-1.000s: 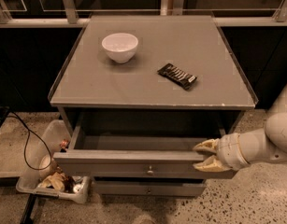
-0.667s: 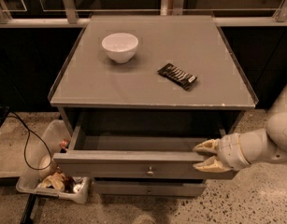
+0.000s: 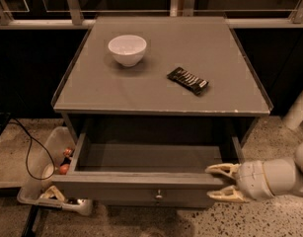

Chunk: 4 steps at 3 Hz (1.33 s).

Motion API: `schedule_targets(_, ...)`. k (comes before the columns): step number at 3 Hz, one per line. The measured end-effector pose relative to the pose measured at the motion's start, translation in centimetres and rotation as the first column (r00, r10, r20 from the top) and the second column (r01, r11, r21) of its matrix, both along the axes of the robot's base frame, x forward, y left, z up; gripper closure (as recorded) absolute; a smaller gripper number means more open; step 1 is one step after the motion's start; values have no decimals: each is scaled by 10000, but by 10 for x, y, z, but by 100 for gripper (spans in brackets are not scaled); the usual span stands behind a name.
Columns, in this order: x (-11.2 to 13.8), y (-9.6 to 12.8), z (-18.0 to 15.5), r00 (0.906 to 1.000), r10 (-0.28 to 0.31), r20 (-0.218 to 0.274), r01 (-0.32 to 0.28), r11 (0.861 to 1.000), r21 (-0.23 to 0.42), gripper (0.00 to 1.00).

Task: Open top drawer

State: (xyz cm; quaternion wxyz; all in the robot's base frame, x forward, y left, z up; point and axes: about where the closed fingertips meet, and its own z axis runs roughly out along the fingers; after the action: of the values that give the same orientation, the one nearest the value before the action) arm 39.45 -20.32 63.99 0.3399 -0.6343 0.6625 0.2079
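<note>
The top drawer (image 3: 141, 188) of the grey cabinet stands pulled out toward me. Its plain grey inside (image 3: 151, 157) shows and holds nothing I can see. A small round metal knob (image 3: 159, 196) sits at the centre of its front. My gripper (image 3: 217, 181) comes in from the right, at the right end of the drawer front. Its two cream fingers are spread, one (image 3: 221, 169) above the front's top edge and one (image 3: 221, 193) in front of its face. They hold nothing.
On the cabinet top (image 3: 116, 90) stand a white bowl (image 3: 127, 49) and a dark snack bar (image 3: 188, 80). A clear bin with small items (image 3: 52, 181) sits on the floor at the left, beside a black cable (image 3: 32, 152). A railing runs behind.
</note>
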Motion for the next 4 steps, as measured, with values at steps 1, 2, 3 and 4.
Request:
schedule_targets(1,0,0,2,10000,0,0,0,10000,1,85)
schedule_targets(2,-10,-2,1,10000,7,42,-7,10000,28,100)
schedule_targets(3,-11,-2,1,10000,7,43,-7,10000,31,100)
schedule_targets(4,-11,-2,1,10000,8,43,-8,10000,31,83)
